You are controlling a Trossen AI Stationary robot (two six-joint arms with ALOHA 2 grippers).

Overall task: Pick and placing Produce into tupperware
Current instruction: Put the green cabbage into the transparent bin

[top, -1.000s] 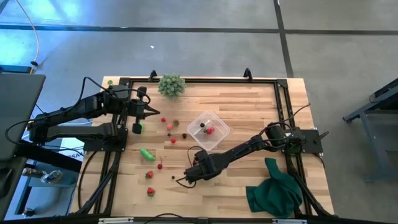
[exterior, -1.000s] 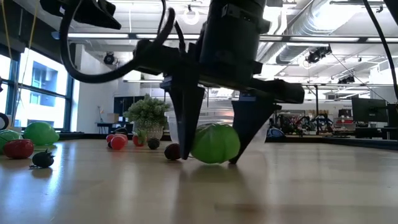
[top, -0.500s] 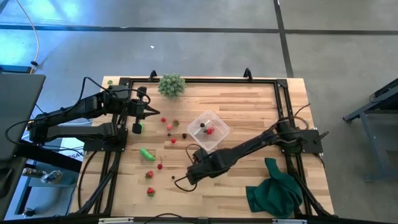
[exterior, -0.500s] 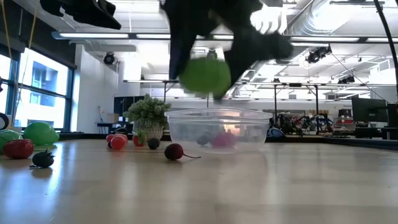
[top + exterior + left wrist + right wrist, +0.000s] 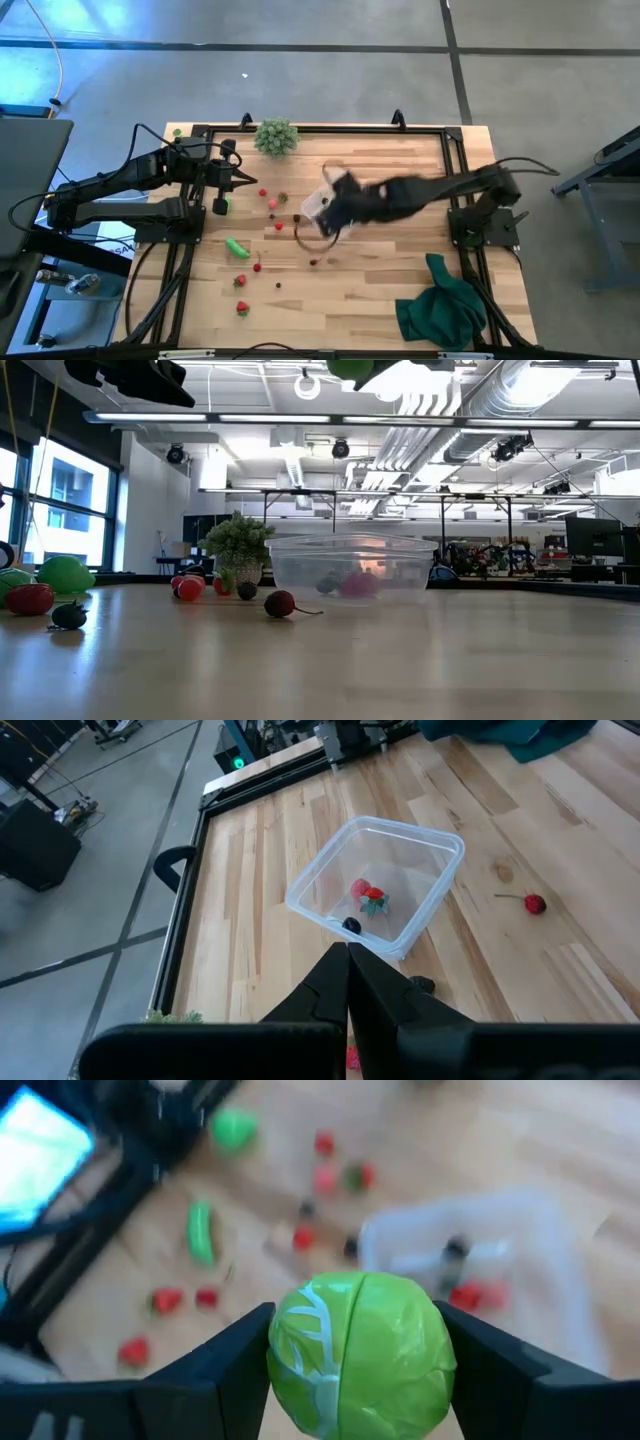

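My wooden table (image 5: 400,290) fills the frame's centre. Clear tupperware (image 5: 377,886) sits mid-table. Red berries (image 5: 272,203) and a green oblong piece (image 5: 237,247) are scattered centre-left, a pale bushy clump (image 5: 276,136) lies upper left, and a dark green cloth (image 5: 442,306) lower right.

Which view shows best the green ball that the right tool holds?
The right wrist view: the green ball fills the middle, clamped in the right tool. The low view shows only its underside at the top edge. The high view blurs it, and the left wrist view misses it.
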